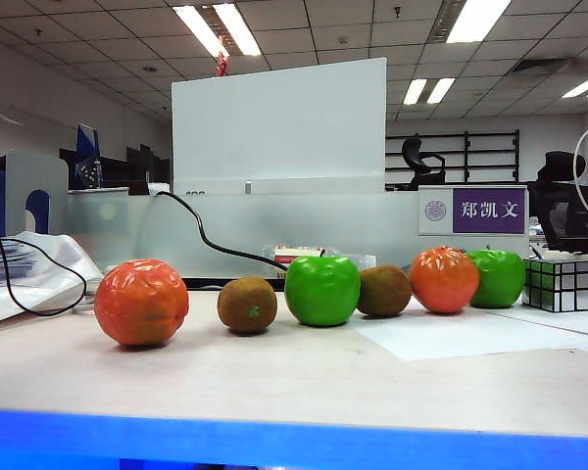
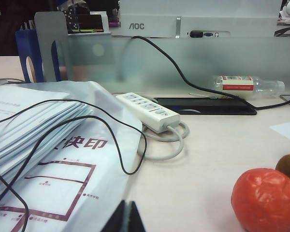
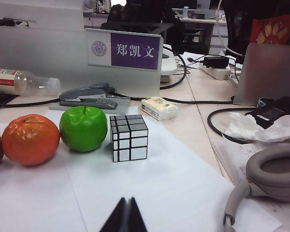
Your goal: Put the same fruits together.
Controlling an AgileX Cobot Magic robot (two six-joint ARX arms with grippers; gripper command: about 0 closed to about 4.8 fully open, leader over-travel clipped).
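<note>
Six toy fruits in a loose row across the pale table (image 1: pixel 304 382), none grouped by kind: glossy orange (image 1: pixel 141 302) at far left, then brown kiwi (image 1: pixel 247 304), green apple (image 1: pixel 321 290), second kiwi (image 1: pixel 383 291) touching or nearly touching that apple, second orange (image 1: pixel 444 279), second green apple (image 1: pixel 497 277) partly behind it. Silver mirror cube (image 1: pixel 562 285) just beside the right-hand apple, on a white paper sheet (image 3: pixel 150 188). Left gripper (image 2: pixel 128 218) hovering well above the table, dark fingertips pressed together, nothing between them; ahead of it a plastic-wrapped stack of papers (image 2: pixel 48 159) with a black cable (image 2: pixel 111 135) looped over, a white power strip (image 2: pixel 148 111), and the left orange off to one side. Right gripper (image 3: pixel 125 216) likewise closed and empty, hovering over the paper sheet, well short of the cube and apple. Stapler (image 3: pixel 89 97), name plate (image 3: pixel 124 50), lying bottle (image 3: pixel 19 81) and grey headphones (image 3: pixel 273 171) farther out.
</note>
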